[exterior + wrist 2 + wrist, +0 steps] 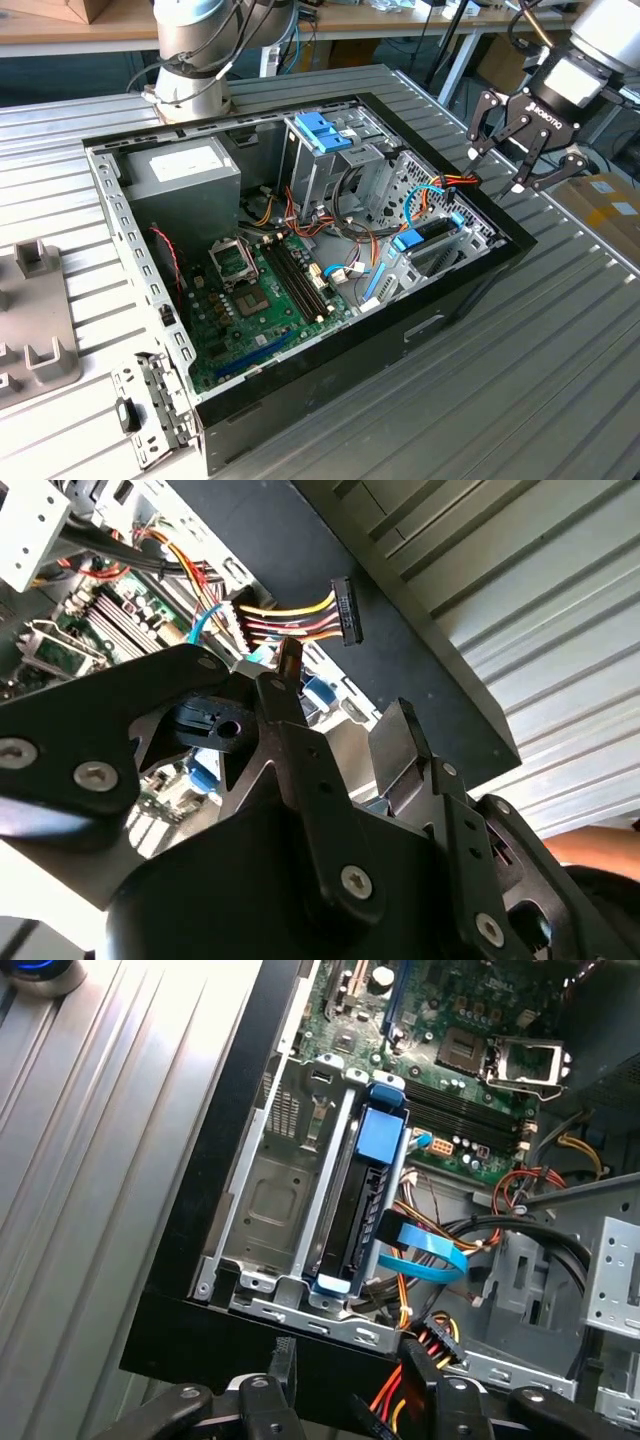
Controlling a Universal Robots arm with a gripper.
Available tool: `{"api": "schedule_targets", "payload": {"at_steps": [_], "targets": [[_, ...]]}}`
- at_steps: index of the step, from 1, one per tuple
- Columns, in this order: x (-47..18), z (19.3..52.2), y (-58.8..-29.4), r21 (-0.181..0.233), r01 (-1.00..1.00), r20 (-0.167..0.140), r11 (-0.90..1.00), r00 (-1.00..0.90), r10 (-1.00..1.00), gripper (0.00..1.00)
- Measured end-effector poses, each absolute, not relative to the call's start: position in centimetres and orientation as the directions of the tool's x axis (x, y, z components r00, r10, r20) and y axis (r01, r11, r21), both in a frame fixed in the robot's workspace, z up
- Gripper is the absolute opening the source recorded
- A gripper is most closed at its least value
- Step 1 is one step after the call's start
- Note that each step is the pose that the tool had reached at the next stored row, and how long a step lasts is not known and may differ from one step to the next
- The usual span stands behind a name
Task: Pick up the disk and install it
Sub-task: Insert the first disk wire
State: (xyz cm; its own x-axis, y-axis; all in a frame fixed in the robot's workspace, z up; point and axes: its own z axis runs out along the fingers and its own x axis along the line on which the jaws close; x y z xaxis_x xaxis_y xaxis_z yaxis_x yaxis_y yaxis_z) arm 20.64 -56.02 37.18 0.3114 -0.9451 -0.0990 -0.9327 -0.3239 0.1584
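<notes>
While hovering at two o'clock from the middle of one open computer case (455, 300) in the exterior view: one gripper (505, 165), two fingers spread apart, nothing between them, clear of the case rim; same spread in the second wrist view, gripper (345, 695), and in the first wrist view, gripper (350, 1410), gripping nothing.

One disk (430, 232), set at three o'clock inside the case, just within the wall nearest the gripper; black body framed by a blue carrier; in the first wrist view the disk (352, 1210) standing on edge in one silver drive bay (265, 1200), well apart from the fingers. One flat blue cable (425, 1260) curling beside the disk's end; one bundle of red, yellow and black wires ending in one black connector (343, 610), reaching toward the case rim near the gripper; cannot tell whether touching the rim.

Elsewhere in the case, exterior view: one grey power-supply box (185, 175) at ten o'clock; one blue bracket (325, 130) atop one metal cage (320, 175) at twelve o'clock; one green motherboard (260, 300) at seven o'clock, with one processor socket (235, 262) on it.

Case resting on one ribbed metal table (540, 380); one arm base (190, 60) at eleven o'clock beyond the case; one grey fixture (40, 330) at nine o'clock; one loose metal bracket (150, 405) at eight o'clock, just beside the case corner.
</notes>
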Motion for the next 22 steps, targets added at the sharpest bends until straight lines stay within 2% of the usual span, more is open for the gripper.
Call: {"api": "schedule_targets", "payload": {"at_steps": [22], "targets": [[22.6, 36.5, -54.2, 0.158, -0.884, -0.099, -0.439, 0.429, -0.898, 0.54]]}}
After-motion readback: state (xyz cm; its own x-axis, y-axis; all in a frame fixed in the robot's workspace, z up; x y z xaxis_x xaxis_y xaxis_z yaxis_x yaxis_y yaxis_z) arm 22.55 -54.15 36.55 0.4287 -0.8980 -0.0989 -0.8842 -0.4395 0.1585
